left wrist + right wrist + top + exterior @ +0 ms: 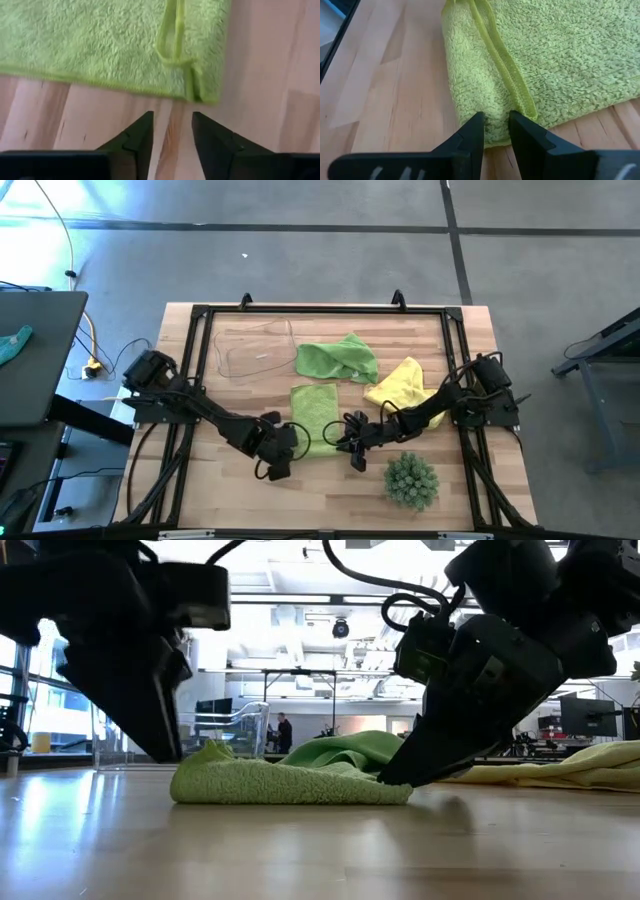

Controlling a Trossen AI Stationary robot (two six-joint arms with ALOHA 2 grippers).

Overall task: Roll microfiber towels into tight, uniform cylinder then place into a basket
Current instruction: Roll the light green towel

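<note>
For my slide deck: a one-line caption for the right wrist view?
Right gripper straddling the rolled edge of a lime green towel on the wooden table.

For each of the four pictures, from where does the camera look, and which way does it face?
High: overhead, straight down; both arms, basket.
Low: table height, level; both grippers beside the flat green towel.
Left wrist: behind the left gripper, open, off the towel.
Right wrist: behind the right gripper, straddling its edge.
All share this towel.

You won't find any readable text, label, brand or number here. Nothing on the counter (330, 490) carries legible writing.
</note>
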